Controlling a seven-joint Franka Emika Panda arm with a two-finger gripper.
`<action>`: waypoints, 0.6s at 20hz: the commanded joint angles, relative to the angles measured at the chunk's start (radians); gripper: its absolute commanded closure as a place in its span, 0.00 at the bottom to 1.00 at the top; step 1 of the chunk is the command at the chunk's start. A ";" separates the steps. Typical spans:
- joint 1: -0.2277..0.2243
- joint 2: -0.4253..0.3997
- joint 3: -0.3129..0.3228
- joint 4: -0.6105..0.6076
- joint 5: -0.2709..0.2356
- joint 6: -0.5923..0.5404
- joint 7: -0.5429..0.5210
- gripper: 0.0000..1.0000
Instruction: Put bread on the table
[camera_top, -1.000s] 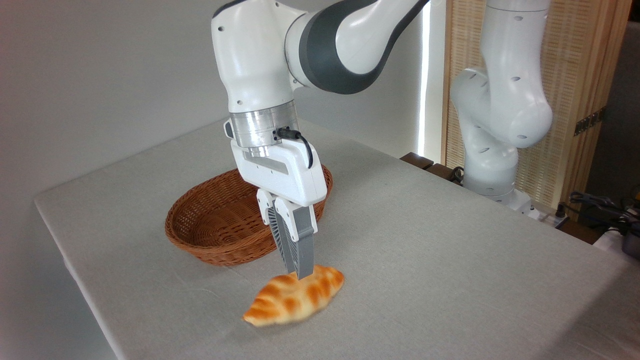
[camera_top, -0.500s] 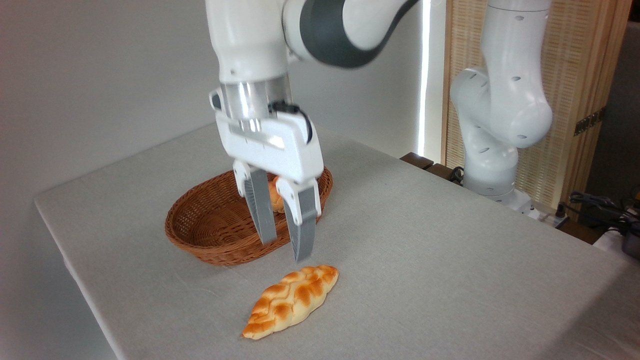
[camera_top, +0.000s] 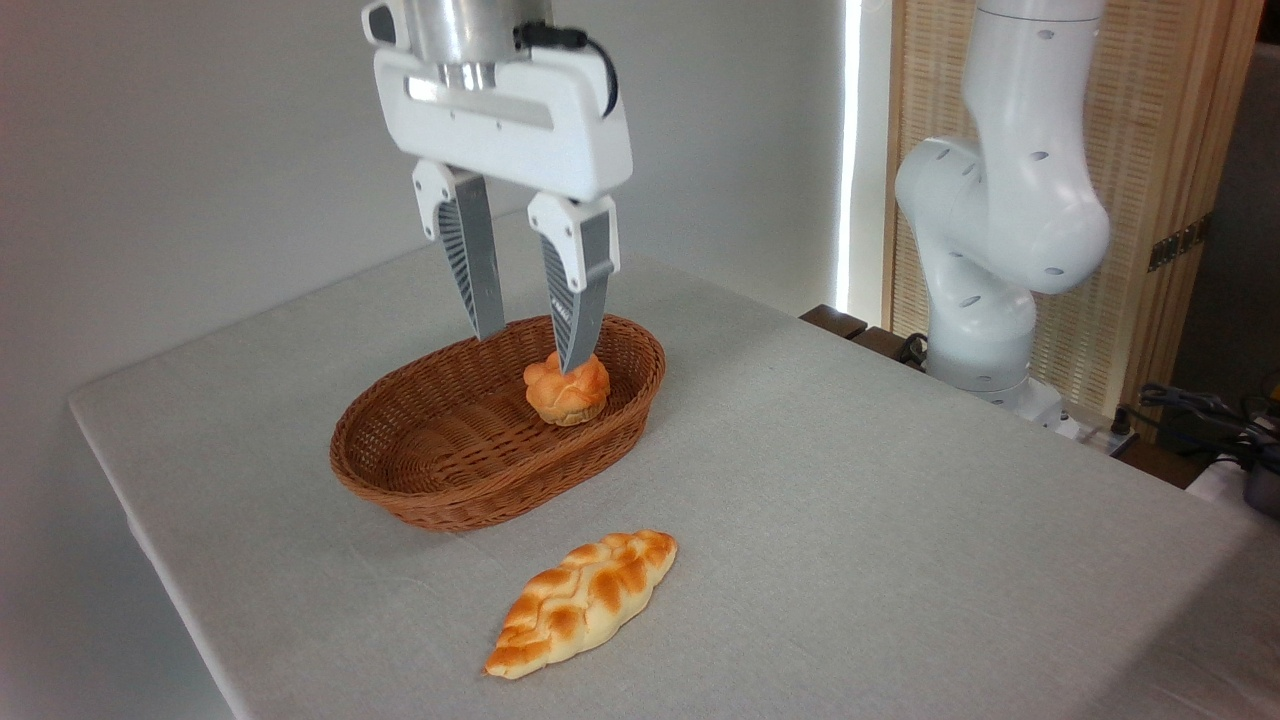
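Observation:
The bread (camera_top: 583, 602), a long braided golden-orange loaf, lies flat on the table (camera_top: 850, 520) in front of the wicker basket. My gripper (camera_top: 530, 350) hangs high above the basket, well up and behind the loaf, open with nothing between its grey fingers (camera_top: 578, 290). Nothing touches the bread.
A brown oval wicker basket (camera_top: 430, 480) stands mid-table with a small round knotted bun (camera_top: 566, 390) inside at its right end. The arm's white base (camera_top: 990, 250) rises at the table's right rear. The table's front-left edge runs close to the loaf.
My gripper opened and let go of the bread, then rose up and back over the basket. The loaf settled flat on the table and stays still.

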 joint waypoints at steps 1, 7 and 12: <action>0.156 0.031 -0.101 0.067 -0.062 -0.062 0.006 0.00; 0.211 0.068 -0.154 0.068 -0.020 -0.064 0.064 0.00; 0.205 0.076 -0.160 0.067 -0.016 -0.062 0.069 0.00</action>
